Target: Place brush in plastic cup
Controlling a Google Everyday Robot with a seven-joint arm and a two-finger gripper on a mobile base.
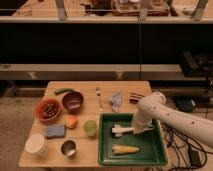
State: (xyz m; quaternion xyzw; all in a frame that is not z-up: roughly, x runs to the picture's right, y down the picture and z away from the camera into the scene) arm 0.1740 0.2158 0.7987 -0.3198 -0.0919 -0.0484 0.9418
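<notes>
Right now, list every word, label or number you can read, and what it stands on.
None: no lettering shows on the plastic cup, the brush, the green tray or the metal cup. The gripper, low in the tray at the brush's handle, shows no marking either.
</notes>
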